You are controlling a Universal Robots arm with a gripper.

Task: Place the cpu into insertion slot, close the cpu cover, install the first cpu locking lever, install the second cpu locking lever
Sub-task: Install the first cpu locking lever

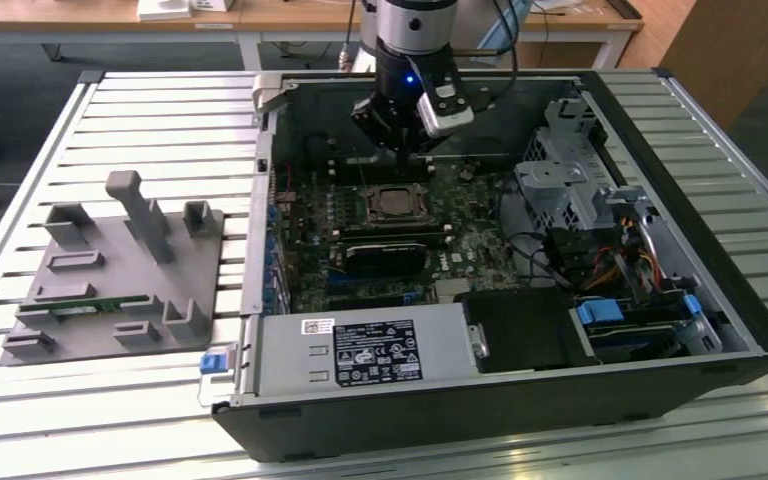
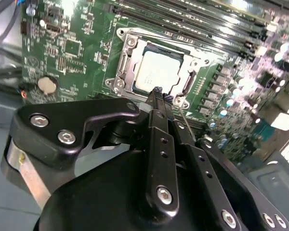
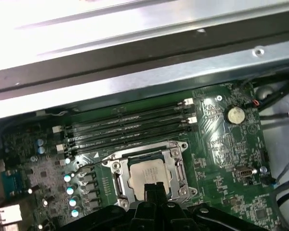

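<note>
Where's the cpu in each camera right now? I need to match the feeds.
Exterior view: cpu on the motherboard, just under the gripper.
Second wrist view: cpu just beyond the gripper.
First wrist view: cpu between the gripper and the memory slots.
Shared landmark: the silvery cpu cover framing it.

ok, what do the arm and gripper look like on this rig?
Arm: silver-grey cylindrical wrist, black section below with a lit blue light; a small pale box is mounted alongside. Gripper: matte black, linkage arms with silver screw heads, slim fingers with small holes.
</note>
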